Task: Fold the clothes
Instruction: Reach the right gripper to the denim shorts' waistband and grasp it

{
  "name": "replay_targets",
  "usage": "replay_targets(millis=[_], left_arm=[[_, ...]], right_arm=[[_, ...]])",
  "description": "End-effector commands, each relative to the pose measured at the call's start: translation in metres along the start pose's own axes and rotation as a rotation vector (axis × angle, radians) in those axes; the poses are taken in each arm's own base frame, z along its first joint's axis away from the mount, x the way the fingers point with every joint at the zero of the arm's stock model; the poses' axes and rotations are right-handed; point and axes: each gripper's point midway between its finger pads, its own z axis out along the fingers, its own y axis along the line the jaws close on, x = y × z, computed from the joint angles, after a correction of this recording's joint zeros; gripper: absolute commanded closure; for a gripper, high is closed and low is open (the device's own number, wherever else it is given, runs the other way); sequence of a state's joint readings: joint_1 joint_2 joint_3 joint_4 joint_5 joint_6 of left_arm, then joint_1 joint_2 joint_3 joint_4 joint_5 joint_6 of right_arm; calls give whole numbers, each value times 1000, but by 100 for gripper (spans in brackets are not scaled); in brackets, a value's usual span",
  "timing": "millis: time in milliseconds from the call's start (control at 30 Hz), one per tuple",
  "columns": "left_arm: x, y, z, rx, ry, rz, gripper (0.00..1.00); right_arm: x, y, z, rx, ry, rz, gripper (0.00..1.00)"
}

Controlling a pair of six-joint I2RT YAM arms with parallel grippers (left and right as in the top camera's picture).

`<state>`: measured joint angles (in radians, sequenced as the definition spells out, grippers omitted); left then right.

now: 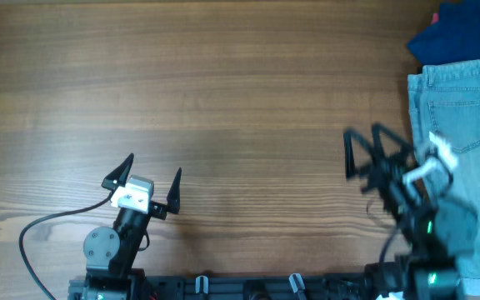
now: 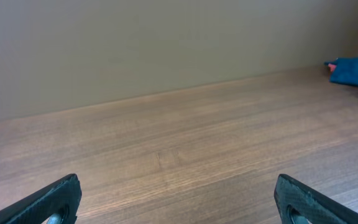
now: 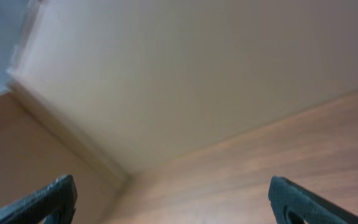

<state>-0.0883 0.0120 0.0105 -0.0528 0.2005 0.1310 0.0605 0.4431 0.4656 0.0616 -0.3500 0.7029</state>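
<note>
1. Denim garment (image 1: 457, 108), pale blue, lies flat on the table (image 1: 223, 83) just to the outer side of the right pincer (image 1: 363, 146). Its waistband (image 1: 452, 73) sits ahead of the fingertips, and its lower part runs back under that arm.
2. Beyond the denim, further ahead of the right pincer, a dark blue garment (image 1: 461, 29) lies bunched. From the left pincer (image 1: 152, 171) it is far ahead and off to the right.
3. Both pincers have their fingers spread apart and hold nothing. The left one hovers over bare wood, well apart from either garment. The right one is blurred in the overhead view.
4. Judged by looks, the denim is thick and fairly heavy for cloth. It should hold a crease yet still sag between two grips.
5. Best holds are probably the waistband corners or the hem, where doubled seams give the fingers a firm edge.
6. The dark garment looks softer and lighter, so it is likely to slump when lifted. It would need spreading flat first.
</note>
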Motion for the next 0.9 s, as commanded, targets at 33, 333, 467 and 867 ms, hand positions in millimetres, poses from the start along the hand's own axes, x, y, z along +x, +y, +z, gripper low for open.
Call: replay_targets(millis=[33, 333, 467, 867], left_arm=[[1, -1, 0, 10, -1, 19, 0], [1, -1, 0, 10, -1, 19, 0], [1, -1, 0, 10, -1, 19, 0], [1, -1, 0, 10, -1, 19, 0]], right_arm=[[-43, -62, 67, 454, 176, -164, 1], [-26, -182, 130, 862, 754, -612, 0], [-28, -245, 129, 1045, 748, -621, 0], [11, -387, 89, 1382, 925, -679, 1]])
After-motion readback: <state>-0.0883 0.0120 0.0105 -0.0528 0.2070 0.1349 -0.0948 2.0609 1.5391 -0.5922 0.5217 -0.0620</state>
